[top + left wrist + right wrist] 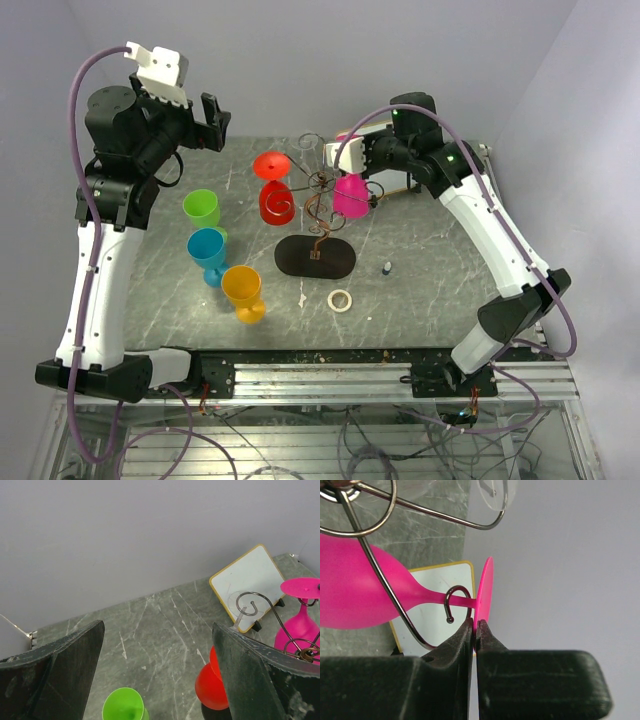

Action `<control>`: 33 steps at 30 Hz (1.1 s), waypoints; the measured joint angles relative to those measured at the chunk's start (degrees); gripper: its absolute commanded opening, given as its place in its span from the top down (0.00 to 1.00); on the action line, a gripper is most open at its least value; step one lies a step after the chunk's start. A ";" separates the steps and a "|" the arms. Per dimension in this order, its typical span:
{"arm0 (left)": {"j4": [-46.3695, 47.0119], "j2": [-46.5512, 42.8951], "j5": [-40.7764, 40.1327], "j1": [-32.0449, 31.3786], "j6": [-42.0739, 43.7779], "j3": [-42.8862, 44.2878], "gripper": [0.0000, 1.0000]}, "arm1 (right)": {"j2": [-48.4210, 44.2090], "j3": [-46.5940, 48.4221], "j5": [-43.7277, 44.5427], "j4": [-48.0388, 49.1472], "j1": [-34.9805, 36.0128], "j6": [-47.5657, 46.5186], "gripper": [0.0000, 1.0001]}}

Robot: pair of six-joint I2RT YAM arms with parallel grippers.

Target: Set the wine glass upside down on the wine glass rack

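Note:
The pink wine glass (pixel 350 195) hangs upside down at the right side of the dark wire rack (pixel 320 185), which rises from a black oval base (pixel 315 257). In the right wrist view its stem lies in a curled hook (pixel 451 605) and its bowl (pixel 350 595) points left. My right gripper (pixel 475 625) is shut on the rim of the glass's foot (pixel 482 587); it shows behind the rack in the top view (pixel 362 162). A red glass (pixel 275 200) hangs on the rack's left side. My left gripper (pixel 210 122) is open and empty, raised at the back left (pixel 159 627).
Green (pixel 201 208), blue (pixel 207 248) and orange (pixel 242 290) glasses stand left of the rack. A white tape ring (pixel 340 300) and a small dark object (pixel 387 268) lie near the base. A white board (pixel 247 580) leans behind the rack, by a clear glass (pixel 308 142).

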 measured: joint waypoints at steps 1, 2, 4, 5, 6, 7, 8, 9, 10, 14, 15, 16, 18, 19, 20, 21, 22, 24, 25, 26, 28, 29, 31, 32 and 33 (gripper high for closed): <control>-0.02 0.02 0.00 0.00 0.00 0.00 0.01 | 0.04 0.00 -0.17 -0.22 0.07 -0.02 0.96; -0.02 0.02 0.04 0.00 0.00 -0.02 0.01 | 0.04 0.00 -0.26 -0.48 0.13 -0.15 0.96; 0.04 -0.02 0.33 0.00 0.02 -0.26 0.01 | 0.04 0.00 -0.50 -1.03 0.20 -0.37 0.95; 0.09 -0.11 0.44 0.00 0.02 -0.52 0.01 | 0.04 0.00 -0.63 -1.27 0.22 -0.42 0.94; 0.07 -0.13 0.48 0.00 0.00 -0.70 0.01 | 0.04 0.00 -0.68 -1.53 0.26 -0.48 0.93; 0.04 -0.13 0.52 0.00 0.00 -0.85 0.01 | 0.04 -0.02 -0.72 -1.73 0.28 -0.61 0.92; 0.02 -0.13 0.55 0.00 0.00 -0.96 0.01 | 0.04 -0.02 -0.79 -1.97 0.31 -0.70 0.92; 0.07 -0.13 0.59 0.00 0.02 -1.09 0.01 | 0.04 -0.02 -0.85 -2.12 0.33 -0.83 0.91; 0.09 -0.15 0.66 0.00 0.02 -1.29 0.01 | 0.04 -0.02 -0.92 -2.34 0.37 -0.87 0.90; 0.13 -0.20 0.81 0.00 0.02 -1.66 0.01 | 0.04 -0.26 -1.27 -2.80 0.42 -1.33 0.86; 0.20 -0.26 0.87 0.00 0.04 -1.75 0.01 | 0.02 -0.26 -1.33 -2.80 0.42 -1.40 0.85; 0.26 -0.31 0.92 0.00 0.09 -1.84 0.01 | 0.02 -0.31 -1.46 -2.89 0.46 -1.42 0.82; 0.28 -0.31 0.92 0.02 0.17 -1.88 0.01 | 0.02 -0.59 -1.73 -3.02 0.46 -1.42 0.78; 0.26 -0.31 0.92 0.02 0.20 -1.92 0.01 | 0.02 -0.70 -1.81 -3.28 0.46 -1.49 0.76; 0.28 -0.31 0.92 0.02 0.24 -1.99 0.01 | 0.02 -0.83 -1.95 -3.45 0.46 -1.51 0.74; 0.35 -0.33 0.94 0.02 0.35 -2.10 0.01 | 0.02 -0.83 -1.99 -3.43 0.46 -1.51 0.73; 0.42 -0.50 0.96 0.02 0.50 -2.38 0.01 | 0.02 -0.83 -2.16 -3.37 0.46 -1.51 0.70; 0.39 -0.59 0.96 0.02 0.63 -2.58 0.01 | -0.04 -0.83 -2.47 -3.28 0.46 -1.53 0.66; 0.42 -0.59 0.96 0.02 0.63 -2.58 0.01 | -0.07 -0.83 -2.67 -3.21 0.46 -1.53 0.65; 0.42 -0.59 0.96 0.02 0.68 -2.62 0.01 | -0.09 -0.83 -2.80 -3.17 0.46 -1.46 0.63; 0.42 -0.76 0.96 0.02 0.90 -2.91 0.01 | -0.20 -0.83 -3.17 -2.91 0.46 -1.42 0.60; 0.44 -0.85 0.96 0.02 1.03 -3.08 0.01 | -0.28 -0.83 -3.32 -2.80 0.46 -1.31 0.58; 0.42 -0.92 0.96 0.02 1.05 -3.19 0.01 | -0.52 -0.83 -3.67 -2.62 0.46 -1.05 0.56; 0.42 -0.92 0.96 0.02 1.07 -3.23 0.01 | -0.63 -0.83 -3.85 -2.60 0.46 -0.85 0.55; 0.59 -0.98 0.96 0.02 1.16 -3.52 0.01 | -0.74 -0.83 -3.98 -2.60 0.46 -0.66 0.54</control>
